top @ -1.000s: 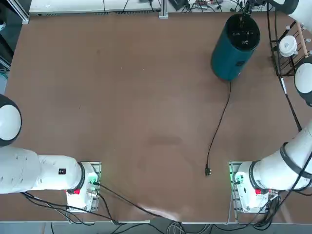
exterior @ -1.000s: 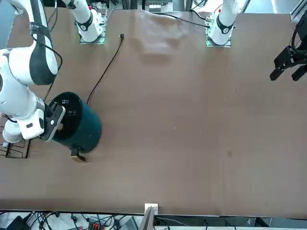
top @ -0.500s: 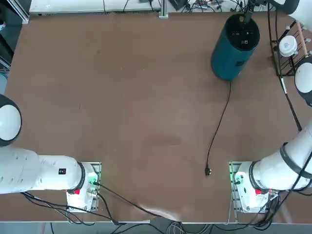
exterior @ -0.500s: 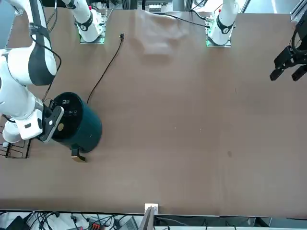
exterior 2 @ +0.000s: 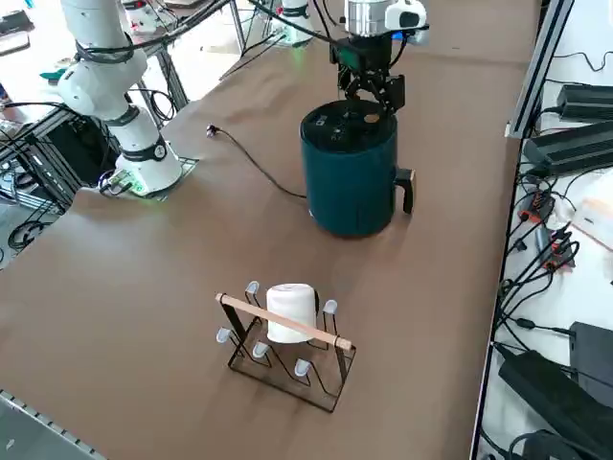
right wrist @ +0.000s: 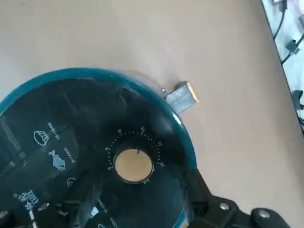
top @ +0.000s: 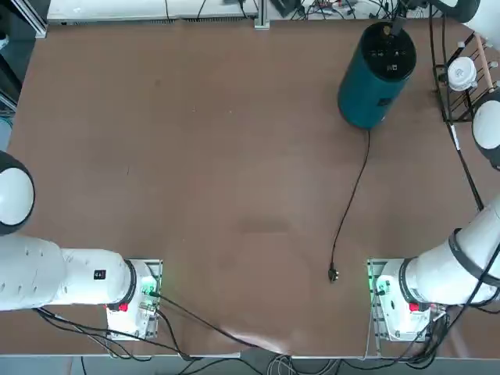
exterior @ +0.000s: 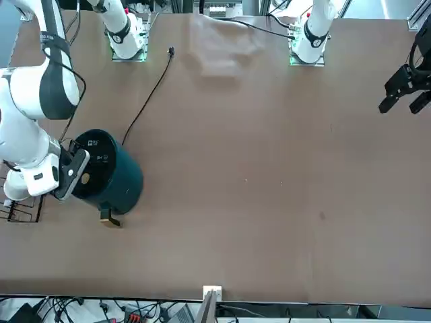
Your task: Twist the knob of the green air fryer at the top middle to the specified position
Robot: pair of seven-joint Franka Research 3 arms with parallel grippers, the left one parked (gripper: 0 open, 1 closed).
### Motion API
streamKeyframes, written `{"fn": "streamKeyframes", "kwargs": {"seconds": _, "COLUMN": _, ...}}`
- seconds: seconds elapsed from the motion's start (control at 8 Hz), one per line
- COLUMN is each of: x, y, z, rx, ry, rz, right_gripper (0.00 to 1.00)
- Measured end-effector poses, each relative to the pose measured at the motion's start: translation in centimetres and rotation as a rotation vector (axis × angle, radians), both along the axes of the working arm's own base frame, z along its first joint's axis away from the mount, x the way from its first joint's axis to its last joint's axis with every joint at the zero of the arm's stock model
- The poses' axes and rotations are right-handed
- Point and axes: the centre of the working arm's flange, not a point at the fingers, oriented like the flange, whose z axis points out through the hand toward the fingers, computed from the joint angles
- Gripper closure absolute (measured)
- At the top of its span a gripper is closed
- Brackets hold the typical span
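Teal-green and tall, the green air fryer (top: 375, 74) stands near the table's far edge on the working arm's side, its handle facing away from the robot; the knob (right wrist: 134, 165), a small tan-gold disc ringed by white tick marks, sits on the black top face, and the right gripper (exterior 2: 370, 88) hangs just over it with its fingers spread, pinching nothing (in the wrist view the knob lies bare, no finger touching it). I'd judge this the gap between turns, or the end of the twist; whether the knob's mark stands at the wanted setting I cannot tell. If more turning is needed, the next move calls for coming straight down, closing squarely on that small disc and rolling the wrist without tipping the fryer. Brown table (top: 203, 156) stretches bare beyond the thin black power cord (top: 351, 195), which trails unplugged toward the robot; a black wire rack (exterior 2: 287, 340) holding a white round object (exterior 2: 290, 311) stands beside the fryer; cables crowd the room's edges.
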Motion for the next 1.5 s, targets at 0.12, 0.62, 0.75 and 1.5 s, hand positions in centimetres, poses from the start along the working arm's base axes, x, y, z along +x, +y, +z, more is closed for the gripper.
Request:
{"fn": "streamKeyframes", "kwargs": {"seconds": 0.12, "x": -0.2, "y": 0.1, "z": 0.8, "rx": 0.002, "ry": -0.009, "rz": -0.063, "right_gripper": 0.00}}
{"fn": "streamKeyframes", "kwargs": {"seconds": 0.62, "x": -2.2, "y": 0.4, "z": 6.4, "rx": 0.022, "ry": -0.067, "rz": -0.461, "right_gripper": 0.00}}
{"fn": "streamKeyframes", "kwargs": {"seconds": 0.75, "x": -2.7, "y": 0.4, "z": 7.3, "rx": 0.032, "ry": -0.076, "rz": -0.586, "right_gripper": 0.00}}
{"fn": "streamKeyframes", "kwargs": {"seconds": 1.5, "x": -4.3, "y": 0.2, "z": 11.4, "rx": 0.115, "ry": -0.126, "rz": -1.192, "right_gripper": 0.00}}
